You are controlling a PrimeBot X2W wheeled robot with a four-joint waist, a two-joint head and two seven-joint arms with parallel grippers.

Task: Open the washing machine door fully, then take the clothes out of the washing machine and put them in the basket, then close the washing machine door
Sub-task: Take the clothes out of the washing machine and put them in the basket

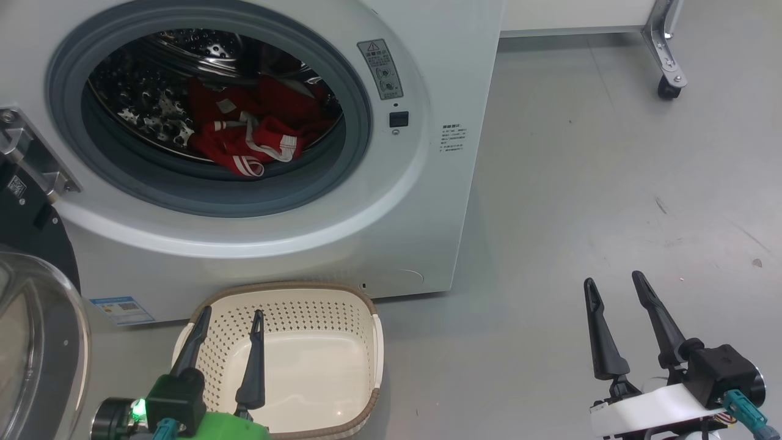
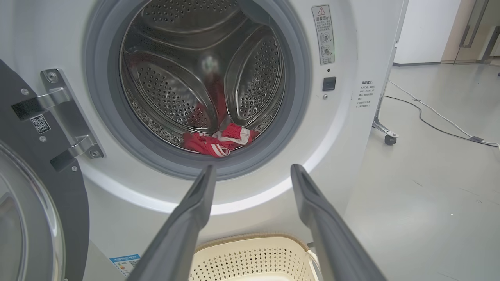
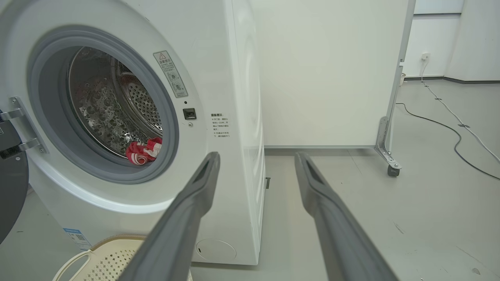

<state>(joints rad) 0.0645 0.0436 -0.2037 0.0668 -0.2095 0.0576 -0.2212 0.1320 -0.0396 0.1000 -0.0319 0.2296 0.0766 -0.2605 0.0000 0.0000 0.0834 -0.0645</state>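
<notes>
Both pairs of jaws gape empty, well apart from the clothes (image 1: 239, 145) inside the washing machine (image 1: 421, 208).

The right pincer (image 3: 256, 157), its fingers spread and holding nothing, points toward the corner of the white washing machine (image 3: 230, 78), where red-and-white clothes (image 3: 143, 151) lie low in the steel drum (image 3: 101, 113), the washing machine door (image 3: 9, 195) hangs swung out at left, and the cream basket (image 3: 105, 255) sits on the floor (image 3: 390, 218) below.

My head camera looks steeply down on the washing machine (image 1: 427, 201) front and the basket (image 1: 293, 315) beneath it. Both wrist cameras sit low, facing the port (image 2: 97, 97) — left one close and square-on, right one farther back, angled from the side. All three share port and basket.
</notes>
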